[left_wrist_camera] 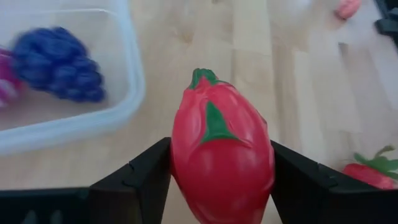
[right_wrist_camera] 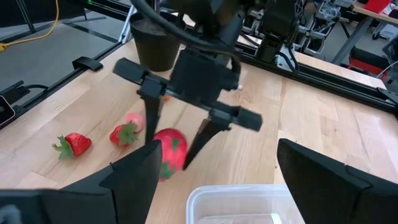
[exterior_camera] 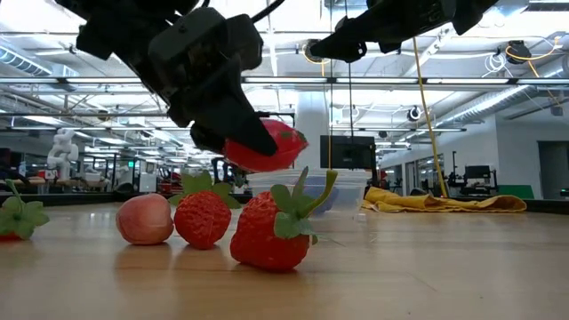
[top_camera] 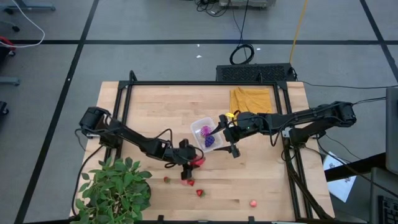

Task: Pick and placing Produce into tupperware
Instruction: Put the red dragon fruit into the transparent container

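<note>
The left gripper [left_wrist_camera: 221, 180] grasps a red dragon fruit [left_wrist_camera: 222, 155] just beside the tupperware [top_camera: 205, 132]; it should clear the rim before releasing. The right gripper [top_camera: 228, 138], jaws spread, holds nothing.

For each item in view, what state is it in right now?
Left hand: shut on red fruit, lifted off the table.
Right hand: open, empty, above tupperware.
Tupperware: open, holding grapes.
Strawberries: loose on table.
Yellow cloth: folded.
</note>
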{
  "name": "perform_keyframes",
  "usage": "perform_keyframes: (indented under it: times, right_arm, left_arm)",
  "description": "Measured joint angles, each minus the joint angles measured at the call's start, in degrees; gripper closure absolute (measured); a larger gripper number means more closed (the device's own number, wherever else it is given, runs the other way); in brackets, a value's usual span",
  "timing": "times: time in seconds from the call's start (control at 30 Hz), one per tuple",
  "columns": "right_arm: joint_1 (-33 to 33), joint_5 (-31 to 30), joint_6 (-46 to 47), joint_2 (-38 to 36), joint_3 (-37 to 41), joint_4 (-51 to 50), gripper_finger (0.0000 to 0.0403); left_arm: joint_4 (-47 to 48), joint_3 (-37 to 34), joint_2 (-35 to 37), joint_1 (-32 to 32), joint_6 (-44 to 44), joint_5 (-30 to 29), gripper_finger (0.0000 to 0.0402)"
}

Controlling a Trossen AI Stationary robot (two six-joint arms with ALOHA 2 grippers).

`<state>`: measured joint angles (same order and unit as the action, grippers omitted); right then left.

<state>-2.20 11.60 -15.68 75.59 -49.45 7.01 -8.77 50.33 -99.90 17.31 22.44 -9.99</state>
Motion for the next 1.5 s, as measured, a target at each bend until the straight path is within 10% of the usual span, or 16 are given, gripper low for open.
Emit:
perform_keyframes:
  times: [0.6, 0.97, 1.5]
  right_arm:
    - [0.9, -1.2, -2.0, -0.3, 0.0, 1.6, 0.0096]
    - [4.5, -14.7, -8.1, -4.6, 0.0, 1.0, 0.0096]
    - [9.0, -14.9, -10.7, -6.2, 0.0, 0.9, 0.0096]
  left_arm:
    - [6.9, 0.1, 7.5, -12.6, -11.6, -7.1, 0.0171]
    - [4.0, 0.0, 7.4, -21.1, -12.3, 2.3, 0.0171]
    - [-0.3, 0.0, 1.9, -21.8, -12.5, 5.3, 0.0172]
